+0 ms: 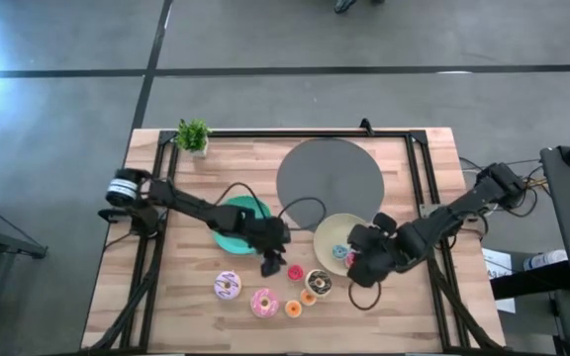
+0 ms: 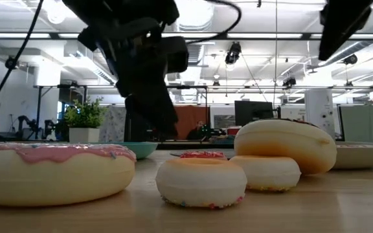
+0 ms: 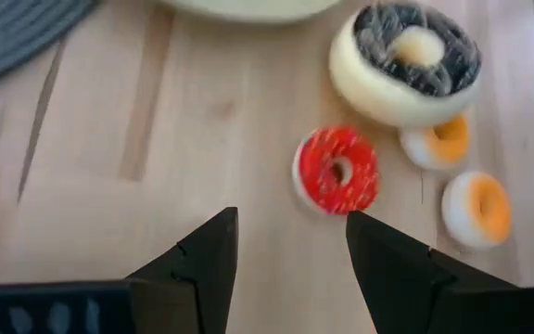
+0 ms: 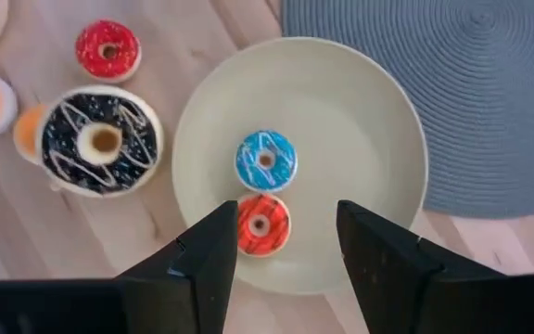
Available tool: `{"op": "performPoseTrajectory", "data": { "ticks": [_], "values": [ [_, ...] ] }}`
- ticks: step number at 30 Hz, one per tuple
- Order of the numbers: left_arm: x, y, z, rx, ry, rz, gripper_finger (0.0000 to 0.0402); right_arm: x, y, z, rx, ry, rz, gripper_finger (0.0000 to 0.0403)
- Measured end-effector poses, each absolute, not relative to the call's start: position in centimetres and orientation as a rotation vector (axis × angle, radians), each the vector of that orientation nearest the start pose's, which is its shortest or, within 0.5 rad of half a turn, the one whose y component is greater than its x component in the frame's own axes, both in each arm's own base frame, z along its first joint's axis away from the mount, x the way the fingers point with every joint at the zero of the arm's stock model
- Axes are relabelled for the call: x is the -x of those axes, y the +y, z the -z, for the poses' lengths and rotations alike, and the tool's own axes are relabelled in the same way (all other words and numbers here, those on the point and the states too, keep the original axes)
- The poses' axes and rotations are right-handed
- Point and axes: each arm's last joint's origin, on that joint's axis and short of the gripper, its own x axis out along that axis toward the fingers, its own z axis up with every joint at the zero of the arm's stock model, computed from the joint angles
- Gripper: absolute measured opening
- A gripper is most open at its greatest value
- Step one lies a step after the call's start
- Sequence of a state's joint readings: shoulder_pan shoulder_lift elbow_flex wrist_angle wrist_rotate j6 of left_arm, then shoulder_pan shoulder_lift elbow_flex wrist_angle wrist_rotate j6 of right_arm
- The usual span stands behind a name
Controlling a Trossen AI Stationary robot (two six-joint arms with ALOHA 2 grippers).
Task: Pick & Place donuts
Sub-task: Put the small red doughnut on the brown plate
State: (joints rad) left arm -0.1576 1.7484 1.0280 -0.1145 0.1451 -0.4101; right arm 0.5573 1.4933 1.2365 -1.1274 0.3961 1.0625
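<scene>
Wooden table top, seen from above, with both arms reaching inward. Pale-yellow plate lies right of centre, its far edge just beside a grey round mat; two tiny donuts lie flat on it, a blue-iced donut and a red-orange striped donut, touching or nearly so, holes facing up. Right gripper hangs over the plate's near edge with its fingers spread apart and nothing between them; the red-orange striped donut shows in the gap below.

Left gripper hovers over bare wood near the table's middle, just near of a teal plate; its fingers stand apart and empty. Small red donut lies just beyond the fingertips, flat or slightly tilted, hole upward. Chocolate donut, the largest of this cluster, lies tilted beside it, its edge propped on a tiny orange donut, close to the pale-yellow plate. Two tiny orange donuts sit next to it, one touching it.

Farther left along the near edge lie a lilac-white sprinkled donut and a pink-iced donut, both flat and close together. Being rings, none of the donuts has a long axis; each points its hole upward. A potted plant stands at the far left corner.
</scene>
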Motion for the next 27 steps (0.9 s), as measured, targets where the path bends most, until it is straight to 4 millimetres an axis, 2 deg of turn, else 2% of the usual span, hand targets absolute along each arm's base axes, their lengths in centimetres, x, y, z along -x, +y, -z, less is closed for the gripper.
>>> {"op": "performPoseTrajectory", "data": {
  "ticks": [5,10,15,18,23,27],
  "values": [
    [-36.4,-8.0,-17.4,0.386,0.808,0.08,0.0176,-21.8,14.7,-26.7,-0.214,1.131,0.471,0.0178],
    [-37.6,-9.1,-16.1,0.424,0.844,0.005,0.0176,-20.7,16.1,-26.7,-0.161,1.069,0.472,0.0178],
    [-38.2,-9.4,-14.7,0.452,0.933,-0.055,0.0176,-19.8,16.8,-26.2,-0.137,1.061,0.462,0.0178],
    [-38.2,-9.4,-14.9,0.456,0.989,-0.085,0.0176,-19.3,17.1,-25.8,-0.126,1.043,0.472,0.0178],
    [-38.2,-9.4,-15.1,0.479,0.982,-0.093,0.0174,-18.5,17.5,-25.0,-0.136,1.034,0.49,0.0178],
    [-38.3,-9.6,-14.9,0.481,0.984,-0.093,0.0149,-18.0,17.6,-24.5,-0.144,1.034,0.503,0.0178]
  ]
}}
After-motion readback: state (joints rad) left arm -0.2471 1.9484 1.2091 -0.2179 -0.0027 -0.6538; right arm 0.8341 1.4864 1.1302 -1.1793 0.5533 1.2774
